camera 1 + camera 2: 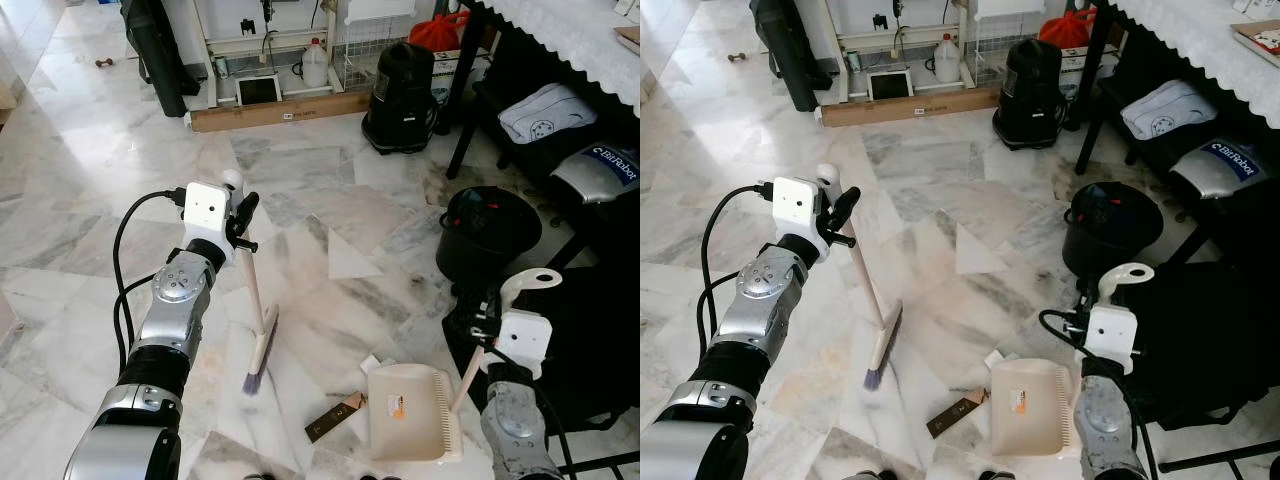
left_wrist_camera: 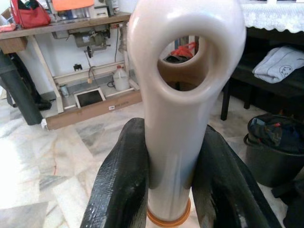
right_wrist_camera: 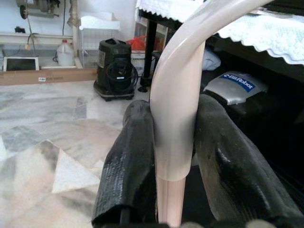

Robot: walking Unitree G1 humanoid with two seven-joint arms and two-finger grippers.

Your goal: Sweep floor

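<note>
- Gripping the cream dustpan (image 1: 410,412) by its handle, our right gripper (image 3: 175,156) has both black fingers (image 3: 127,171) pressed against the stem, the pan flat on the marble floor (image 1: 90,200).
- Just beside the dustpan, on its left, we see a brown scrap (image 1: 335,415) and a small white piece (image 1: 371,363).
- Further left of the dustpan, our left gripper (image 2: 166,171) is clamped on the broom (image 1: 256,310) handle below its hanging loop; the bristles touch the floor.
- Beyond the dustpan stands a black bucket (image 1: 488,232).
- Farthest from the dustpan, a black vacuum (image 1: 400,98) and a white jug (image 1: 315,64) sit by the wall.
</note>
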